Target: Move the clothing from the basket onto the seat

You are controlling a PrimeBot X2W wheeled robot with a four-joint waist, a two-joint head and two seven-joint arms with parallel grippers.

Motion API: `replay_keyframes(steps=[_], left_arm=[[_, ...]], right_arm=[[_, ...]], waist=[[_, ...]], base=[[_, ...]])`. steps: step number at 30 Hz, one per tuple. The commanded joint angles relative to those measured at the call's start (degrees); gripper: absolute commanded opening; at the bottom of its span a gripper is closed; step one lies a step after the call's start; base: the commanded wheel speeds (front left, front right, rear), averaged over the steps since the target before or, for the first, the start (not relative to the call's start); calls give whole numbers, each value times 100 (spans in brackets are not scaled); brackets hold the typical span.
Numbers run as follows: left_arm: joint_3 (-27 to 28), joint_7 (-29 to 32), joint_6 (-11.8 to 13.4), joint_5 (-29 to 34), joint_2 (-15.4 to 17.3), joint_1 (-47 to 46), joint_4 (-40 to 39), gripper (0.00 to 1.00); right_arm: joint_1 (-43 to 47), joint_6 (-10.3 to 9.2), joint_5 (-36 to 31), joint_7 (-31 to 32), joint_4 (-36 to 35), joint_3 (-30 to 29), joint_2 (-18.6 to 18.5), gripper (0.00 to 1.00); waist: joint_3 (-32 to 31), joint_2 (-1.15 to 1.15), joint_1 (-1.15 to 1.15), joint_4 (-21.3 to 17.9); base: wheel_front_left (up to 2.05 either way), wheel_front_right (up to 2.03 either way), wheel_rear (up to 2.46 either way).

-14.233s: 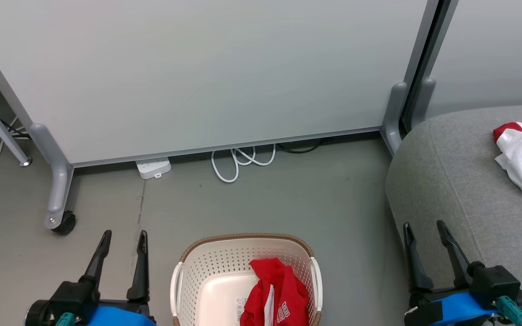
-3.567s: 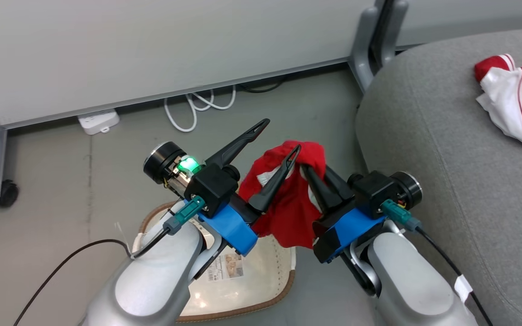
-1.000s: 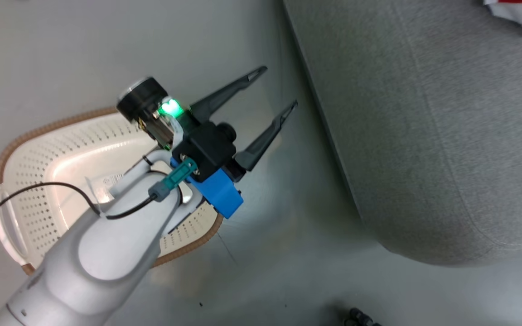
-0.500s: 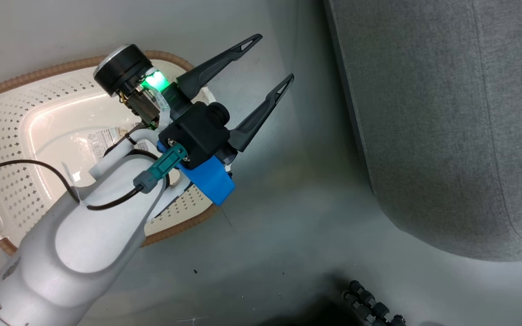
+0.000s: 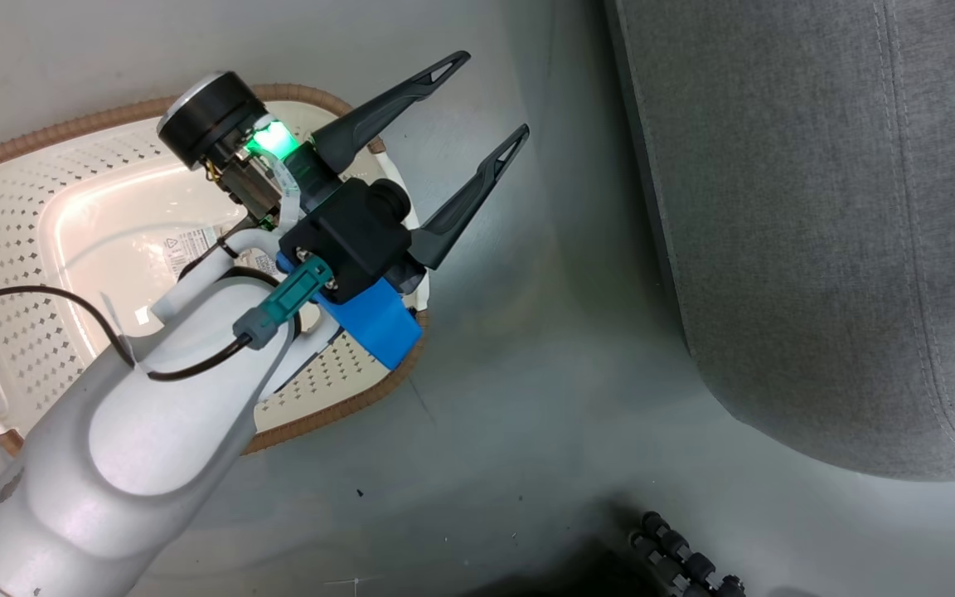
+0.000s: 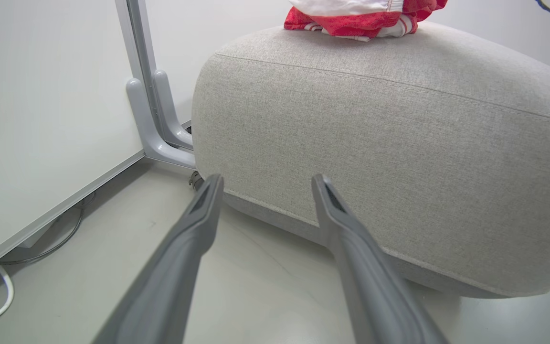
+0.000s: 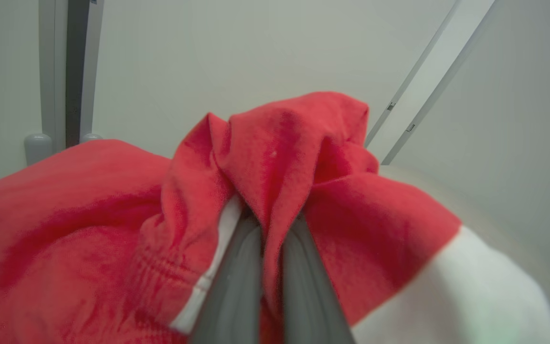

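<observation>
The large light grey woven-fabric seat [image 5: 817,249] occupies the right of the head view, the brown-rimmed cream perforated plastic basket [image 5: 21,274] the left. One red-and-white soft garment [image 6: 351,19] lies on the seat top at the left wrist view's upper edge; a second red garment [image 7: 294,138], centre of the right wrist view, is clamped in the closed right gripper [image 7: 272,224]. The left gripper [image 5: 492,95], upper centre of the head view, stands with fingers spread wide, empty.

Basket [image 5: 13,249] on floor [image 5: 527,414] left of seat [image 5: 817,249], clothing [image 6: 346,21] atop seat
</observation>
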Motion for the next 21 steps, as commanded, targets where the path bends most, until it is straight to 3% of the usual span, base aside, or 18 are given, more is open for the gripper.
replay_keyframes(steps=[1,2,3,12,21], left_arm=[[-16,3,24,-32,45,-37,-21,100],[-19,-6,34,-41,46,-21,-11,100],[-23,-18,43,-41,46,-2,2,100],[-54,-246,126,-159,-86,206,188,100],[33,-523,284,-410,-287,545,534,100]], right_arm=[[-64,-4,-84,2,7,-62,89,0],[-61,-4,-148,-1,-14,-118,151,27],[-38,-4,-210,-4,-49,-150,207,100],[707,-4,-250,-22,-593,-231,498,100],[2099,-4,584,-23,-1479,386,153,100]], waist=[[-29,0,-1,-14],[-55,0,-1,-25],[-91,0,-1,-36],[-664,0,-1,-49],[-1593,0,-1,61]], base=[[0,0,0],[0,0,0],[0,0,0],[0,0,0],[0,0,0]])
